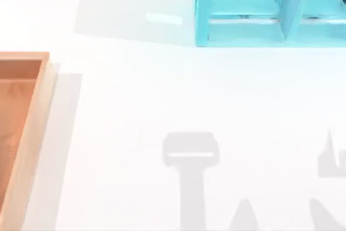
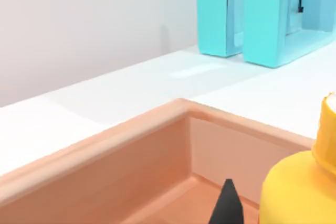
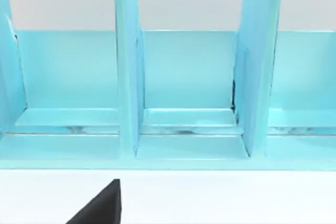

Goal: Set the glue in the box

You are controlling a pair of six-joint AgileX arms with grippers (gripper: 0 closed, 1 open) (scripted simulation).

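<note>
- Glue bottle (image 2: 299, 187) over the wooden box (image 2: 105, 145) interior, beside a dark fingertip (image 2: 227, 205) of the left gripper; not clearly resting on the floor.
- Left jaws: grip on glue likely, opening cannot be told.
- Judged late stage: lowering and release left.
- Box floor bare where visible.
- Right gripper (image 3: 100, 205) near turquoise shelf unit (image 3: 184, 93), on the desk (image 1: 162, 90); compartments look empty; jaws' state unclear.

My left arm's gripper shows in the left wrist view as one black pointed fingertip (image 2: 227, 205) rising at the lower edge. My right arm's gripper shows in the right wrist view as one dark wedge-shaped fingertip (image 3: 101, 206) at the lower edge. I cannot tell how either pair of fingers stands.
</note>
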